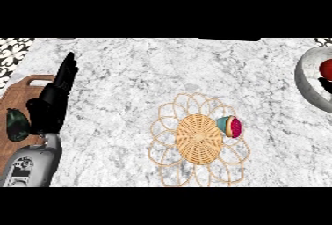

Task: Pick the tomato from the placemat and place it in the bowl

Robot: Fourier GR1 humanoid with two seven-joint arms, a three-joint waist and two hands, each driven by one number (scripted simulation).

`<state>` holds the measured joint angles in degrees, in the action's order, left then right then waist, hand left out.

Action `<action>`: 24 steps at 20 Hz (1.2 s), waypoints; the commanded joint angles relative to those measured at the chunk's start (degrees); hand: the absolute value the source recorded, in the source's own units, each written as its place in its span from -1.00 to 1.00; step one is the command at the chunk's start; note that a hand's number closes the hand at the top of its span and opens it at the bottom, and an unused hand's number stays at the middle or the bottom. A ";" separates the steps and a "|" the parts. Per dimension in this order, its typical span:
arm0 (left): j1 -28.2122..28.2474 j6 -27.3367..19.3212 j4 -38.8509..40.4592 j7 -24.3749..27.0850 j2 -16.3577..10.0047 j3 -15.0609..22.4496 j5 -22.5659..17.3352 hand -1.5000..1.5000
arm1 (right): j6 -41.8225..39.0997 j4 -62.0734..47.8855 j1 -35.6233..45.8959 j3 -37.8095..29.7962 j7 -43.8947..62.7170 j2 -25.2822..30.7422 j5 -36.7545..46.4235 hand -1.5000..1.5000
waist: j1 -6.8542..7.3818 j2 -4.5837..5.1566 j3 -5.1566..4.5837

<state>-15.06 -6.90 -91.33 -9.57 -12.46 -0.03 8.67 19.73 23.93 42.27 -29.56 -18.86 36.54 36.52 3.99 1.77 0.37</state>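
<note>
Marbled grey-white stone counter: nearest, round woven straw placemat bearing a teal-and-magenta piece at its right; left, black left hand released, fingers straight, by brown wooden board; far right, round red tomato inside grey bowl beside black right hand, grip cannot be told.

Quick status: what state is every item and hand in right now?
tomato: in the bowl, half cut off at the edge.
bowl: upright, tomato inside.
placemat: flat, teal-and-pink item on its right side.
left hand: open, resting above the cutting board.
right hand: barely showing at the bowl; grip unreadable.
dark green item: lying on the cutting board.
</note>
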 commanded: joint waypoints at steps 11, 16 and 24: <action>-2.45 -0.64 1.84 -0.49 1.02 0.33 0.93 0.00 | -7.44 -9.83 3.75 -9.66 -15.49 1.19 -10.26 -1.00 | -0.31 0.19 0.11; 0.48 -0.50 0.12 0.08 0.20 -0.92 0.47 0.00 | -16.80 -12.53 2.62 -12.95 -16.70 7.27 -13.89 -1.00 | -0.81 -0.40 0.02; -1.18 0.53 0.33 -1.50 -1.47 -2.23 0.37 0.00 | -32.91 -14.55 -6.33 -17.21 -24.43 13.70 -19.04 -1.00 | -2.45 -0.71 0.07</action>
<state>-15.16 -6.94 -91.05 -9.81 -12.81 -1.51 9.01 -6.35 10.20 39.73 -45.13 -39.39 47.81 19.50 2.09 1.16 0.40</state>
